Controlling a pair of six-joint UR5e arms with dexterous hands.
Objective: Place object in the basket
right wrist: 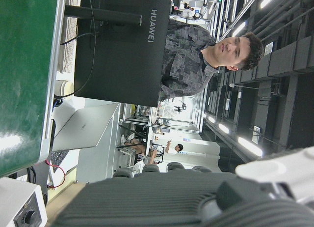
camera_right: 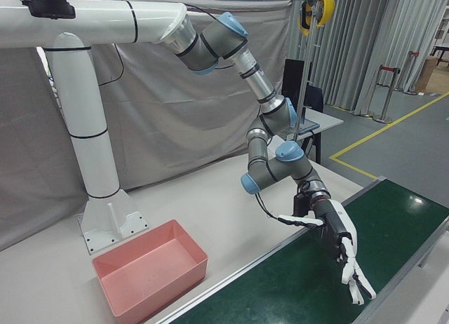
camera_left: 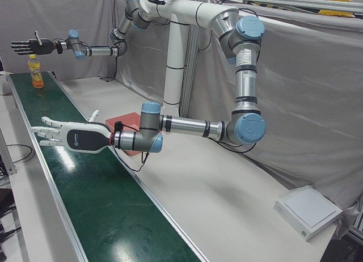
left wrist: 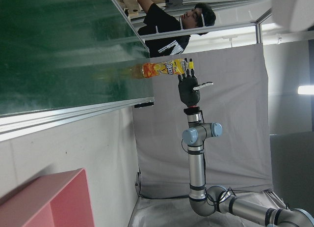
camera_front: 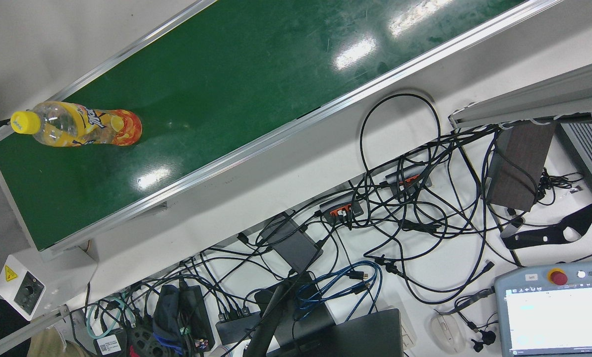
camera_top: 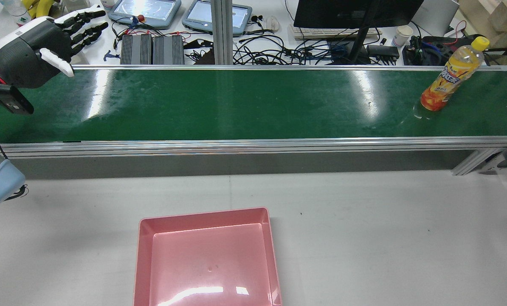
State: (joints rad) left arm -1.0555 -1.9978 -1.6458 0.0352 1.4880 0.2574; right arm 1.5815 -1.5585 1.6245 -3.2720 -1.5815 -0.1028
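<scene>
An orange-drink bottle [camera_top: 449, 80] with a yellow cap stands upright at the right end of the green belt [camera_top: 236, 104]. It also shows in the front view [camera_front: 78, 124] and the left-front view [camera_left: 37, 72]. The pink basket [camera_top: 207, 255] sits empty on the white table before the belt. My left hand [camera_top: 45, 38] is open and empty above the belt's left end, far from the bottle; it also shows in the left-front view [camera_left: 71, 136]. My right hand [camera_left: 31, 46] is open, fingers spread, just beside the bottle and apart from it; the left hand view [left wrist: 189, 87] shows it too.
Behind the belt lies a desk with tangled cables [camera_front: 400, 208], teach pendants [camera_top: 145, 10] and a monitor [camera_top: 355, 12]. The belt has raised aluminium rails [camera_top: 253, 144]. The white pedestal [camera_right: 98, 163] stands behind the basket. A white box [camera_left: 309, 211] lies on a corner of the table.
</scene>
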